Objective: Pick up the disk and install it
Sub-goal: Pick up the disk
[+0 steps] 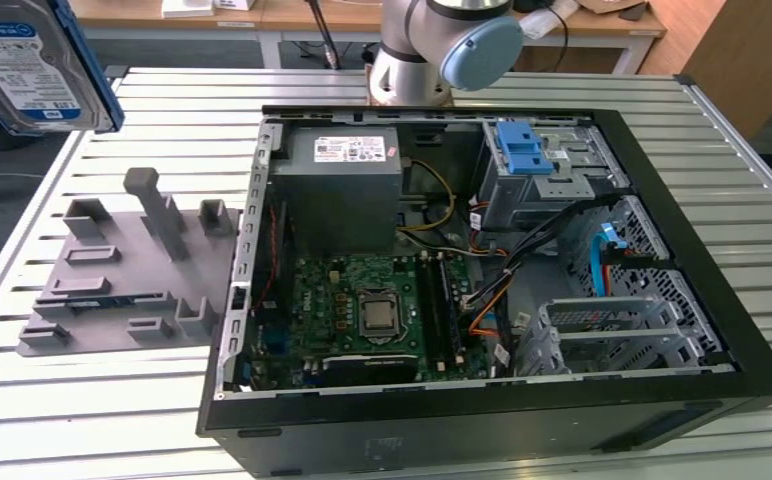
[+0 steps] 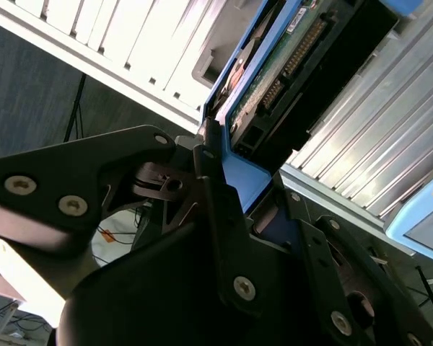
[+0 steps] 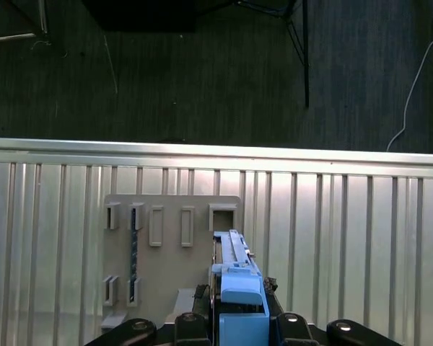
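My gripper pinches the disk by its blue carrier bracket, edge-up above the grey fixture near the table edge. I judge it rigid, weighty and shock-sensitive; the bracket seems the safest hold.

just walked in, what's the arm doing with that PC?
The arm's gripper is shut on the disk, clamping it by its blue carrier. It holds the disk in the air over the grey fixture plate, at the exterior view's left. The open computer case lies on the slatted table beside that plate. The disk is picked up but not yet in the case.
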### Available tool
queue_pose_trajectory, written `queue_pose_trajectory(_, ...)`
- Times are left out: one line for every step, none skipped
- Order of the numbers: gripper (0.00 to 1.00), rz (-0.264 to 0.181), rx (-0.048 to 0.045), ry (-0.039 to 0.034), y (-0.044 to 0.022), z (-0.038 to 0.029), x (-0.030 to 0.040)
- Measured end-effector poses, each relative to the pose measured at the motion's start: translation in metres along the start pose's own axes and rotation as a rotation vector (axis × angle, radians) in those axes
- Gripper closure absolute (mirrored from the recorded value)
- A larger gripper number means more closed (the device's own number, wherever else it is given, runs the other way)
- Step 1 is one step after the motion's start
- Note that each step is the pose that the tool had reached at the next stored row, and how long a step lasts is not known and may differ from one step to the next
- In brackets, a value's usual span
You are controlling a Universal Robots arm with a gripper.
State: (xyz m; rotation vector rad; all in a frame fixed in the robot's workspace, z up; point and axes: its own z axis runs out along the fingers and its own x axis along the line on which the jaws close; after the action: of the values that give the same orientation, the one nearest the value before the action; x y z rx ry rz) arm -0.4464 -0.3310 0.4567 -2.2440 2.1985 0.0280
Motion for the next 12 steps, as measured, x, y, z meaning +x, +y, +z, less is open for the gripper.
queue_pose_trajectory(0.64,0.000,0.0000,0.0000,0.0000,-0.0005,0.0000)
queue_pose_trajectory(0.64,0.000,-0.0001,0.0001,0.0000,-0.0008,0.0000)
queue_pose_trajectory(0.64,0.000,0.0000,0.0000,0.0000,-0.0008,0.0000)
queue_pose_trajectory(0.64,0.000,0.0001,-0.0001,0.0000,-0.0008,0.0000)
queue_pose_trajectory(0.64,0.000,0.0001,0.0000,0.0000,-0.0008,0.0000)
queue_pose_trajectory(0.64,0.000,0.0000,0.0000,0.0000,-0.0009,0.0000)
queue_pose_trajectory(0.64,0.000,0.0000,0.0000,0.0000,-0.0009,0.0000)
queue_pose_trajectory(0.64,0.000,0.0000,0.0000,0.0000,-0.0010,0.0000)
queue_pose_trajectory(0.64,0.000,0.0000,0.0000,0.0000,-0.0010,0.0000)
queue_pose_trajectory(0.64,0.000,0.0000,0.0000,0.0000,-0.0010,0.0000)
queue_pose_trajectory(0.64,0.000,0.0000,0.0000,0.0000,-0.0010,0.0000)
queue_pose_trajectory(0.64,0.000,0.0000,0.0000,0.0000,-0.0010,0.0000)
